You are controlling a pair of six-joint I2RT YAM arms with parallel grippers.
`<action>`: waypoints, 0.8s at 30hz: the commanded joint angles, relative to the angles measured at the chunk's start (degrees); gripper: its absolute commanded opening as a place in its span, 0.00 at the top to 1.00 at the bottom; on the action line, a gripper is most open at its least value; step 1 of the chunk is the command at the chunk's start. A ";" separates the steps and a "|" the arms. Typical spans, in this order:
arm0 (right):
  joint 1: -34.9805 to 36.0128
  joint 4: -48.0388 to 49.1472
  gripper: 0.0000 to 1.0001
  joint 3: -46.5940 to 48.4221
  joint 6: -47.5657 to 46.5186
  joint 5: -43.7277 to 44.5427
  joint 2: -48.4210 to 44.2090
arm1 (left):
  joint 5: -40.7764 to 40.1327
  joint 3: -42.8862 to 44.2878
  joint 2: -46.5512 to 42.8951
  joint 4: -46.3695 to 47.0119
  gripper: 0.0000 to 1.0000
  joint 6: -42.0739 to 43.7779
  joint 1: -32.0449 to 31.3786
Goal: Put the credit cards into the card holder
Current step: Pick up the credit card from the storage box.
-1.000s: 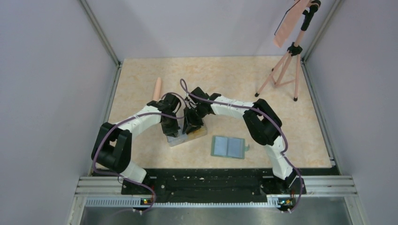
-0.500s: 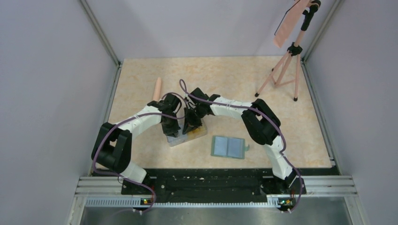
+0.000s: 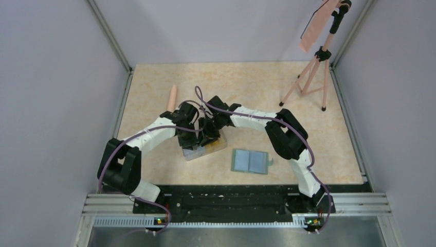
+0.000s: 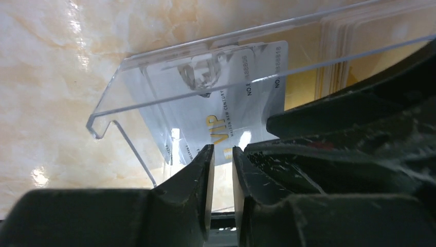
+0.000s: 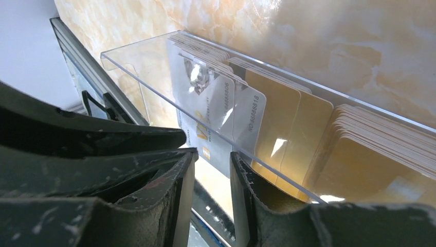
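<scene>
Over the clear box (image 3: 193, 154) on the table (image 3: 257, 92) both my pincers meet. L pincer (image 4: 222, 165): fingers a thin slit apart, nothing btwn them; a pale card shows face-on thru the gap. R pincer (image 5: 212, 177): a wider gap, nothing clamped. Box's long axis runs near-left to far-right in the top view. Credit cards stand on end inside it, long axis up and leaning, faces across the box's length: several pale cards (image 4: 226, 98), 2 loose yellow cards (image 5: 288, 118), plus 1 yellow stack (image 5: 380, 159) too tight to count. 1 card holder (image 3: 250, 161) lies open flat, right of the box and apart from it, long axis approx left-right, tab at its right end, 2 pale blue pages up.
</scene>
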 commanded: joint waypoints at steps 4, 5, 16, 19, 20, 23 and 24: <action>0.46 -4.57 0.66 -0.73 -1.33 5.90 2.31 | -4.39 2.54 -5.02 -3.06 0.71 -0.82 -0.28; 0.52 -4.83 0.66 -0.66 -1.54 6.09 2.32 | -5.25 2.54 -4.76 -3.83 0.70 -0.92 -0.27; 1.77 -8.75 0.64 1.47 -3.60 9.35 3.63 | -3.78 0.47 2.09 -1.65 0.69 -1.29 -0.28; 1.91 -8.84 0.63 1.36 -3.74 9.10 3.90 | -1.91 -0.39 2.52 0.47 0.70 -1.28 -0.27; 1.97 -8.84 0.63 1.30 -3.83 8.88 4.13 | -1.15 -0.56 2.58 1.06 0.70 -1.33 -0.26; 1.94 -8.22 0.63 1.04 -3.69 7.54 4.33 | -0.44 -1.04 2.18 2.35 0.75 -1.71 -0.28; 1.98 -7.66 0.64 0.92 -3.59 6.87 4.32 | 0.45 -1.17 1.81 2.57 0.77 -1.87 -0.27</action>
